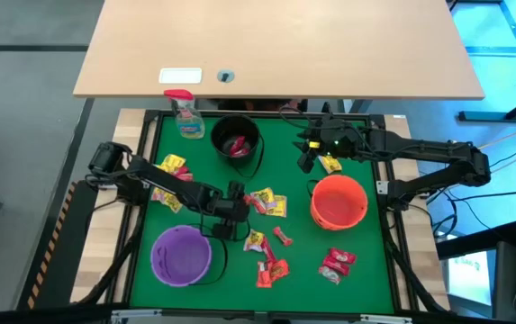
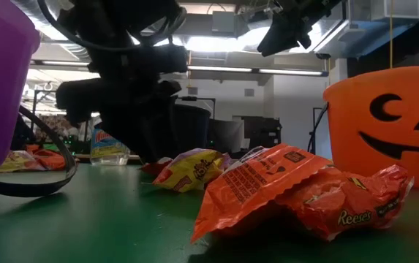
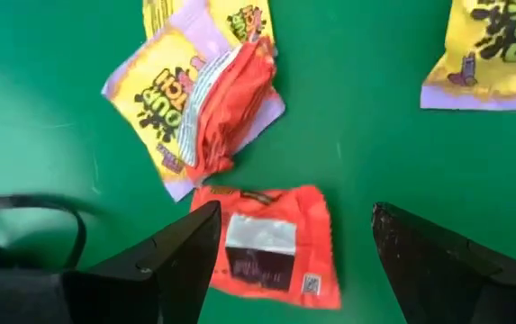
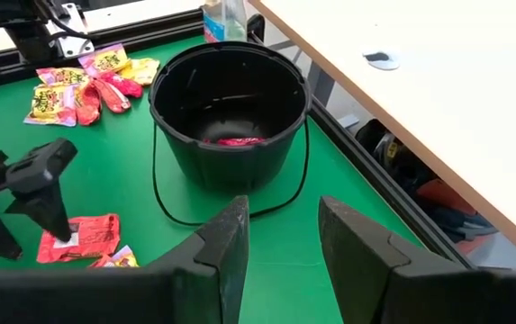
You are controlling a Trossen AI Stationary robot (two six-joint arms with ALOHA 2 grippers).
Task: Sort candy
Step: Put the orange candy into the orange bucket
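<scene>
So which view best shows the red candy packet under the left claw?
The left wrist view: the red packet lies flat on the green mat between the open left claw. The right wrist view shows it small, beside that claw. In the high view the arm mostly hides it; in the low view I cannot pick it out.

Three buckets (image 1: pixel 237 137) stand on the mat, one spray bottle (image 1: pixel 185 113), and candy (image 1: pixel 267 203) beyond counting.

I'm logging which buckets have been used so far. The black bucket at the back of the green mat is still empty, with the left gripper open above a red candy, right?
Not quite. The black bucket is not empty: the right wrist view shows a red candy on its bottom. The rest holds: the left gripper is open above a red candy packet on the green mat.
</scene>
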